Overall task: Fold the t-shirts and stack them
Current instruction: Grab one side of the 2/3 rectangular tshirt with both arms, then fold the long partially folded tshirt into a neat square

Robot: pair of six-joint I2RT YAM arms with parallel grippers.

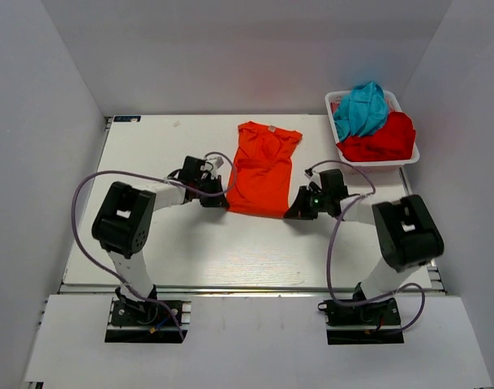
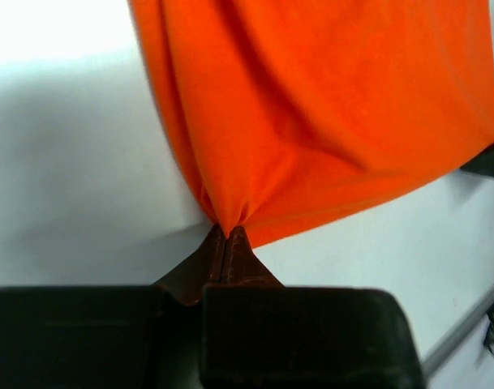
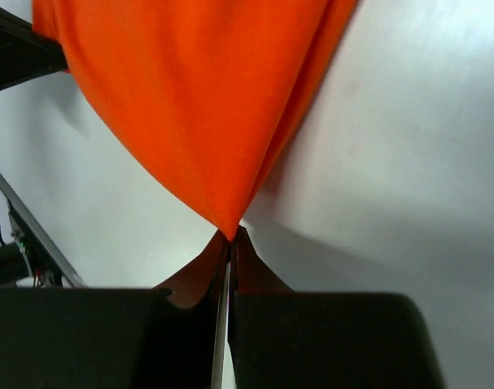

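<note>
The orange-red t-shirt [image 1: 263, 168] lies lengthwise on the white table, collar at the far end. My left gripper [image 1: 220, 201] is shut on its near left hem corner; in the left wrist view the cloth [image 2: 328, 105] bunches into the closed tips [image 2: 227, 235]. My right gripper [image 1: 295, 211] is shut on the near right hem corner; in the right wrist view the cloth [image 3: 198, 97] tapers into the closed tips [image 3: 232, 237]. The near hem looks slightly lifted. The teal-blue t-shirt [image 1: 360, 109] and deeper red t-shirt [image 1: 384, 139] lie crumpled in the basket.
The white plastic basket [image 1: 414, 156] stands at the far right corner of the table. White walls enclose the table [image 1: 149, 243] on the left, back and right. Cables loop from both arms over the table.
</note>
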